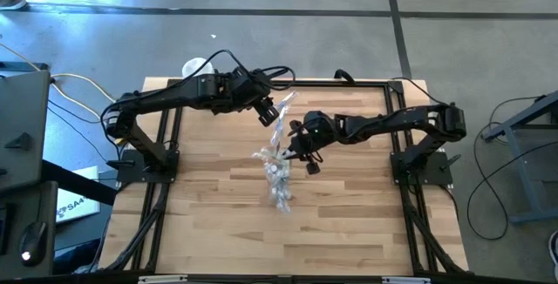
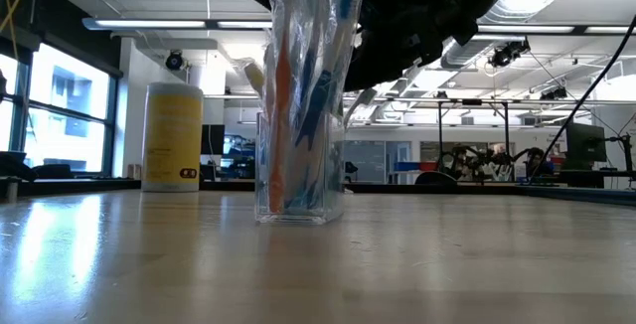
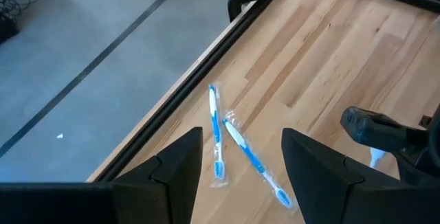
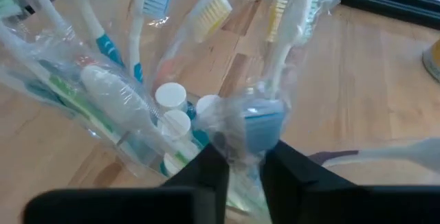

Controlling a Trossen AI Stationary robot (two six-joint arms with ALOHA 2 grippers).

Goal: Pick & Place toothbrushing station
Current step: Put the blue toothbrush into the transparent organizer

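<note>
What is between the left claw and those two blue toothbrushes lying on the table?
Nothing visible. The left gripper hangs open above the two wrapped blue toothbrushes, which lie bare on the wooden table near its edge; the right gripper is off at the cup.

One clear cup [image 2: 293, 190]. Two wrapped blue toothbrushes [image 3: 234, 141] lying loose on the tabletop [image 1: 349, 223]. Several wrapped toothbrushes [image 4: 206, 11] standing in the cup, number unclear. Four white-capped tubes [image 4: 172, 110] visible. One yellow bottle [image 2: 173, 137].

light: bright ceiling strips | glare: tabletop [image 2: 119, 254] sheen | blur: right wrist close-up soft
</note>
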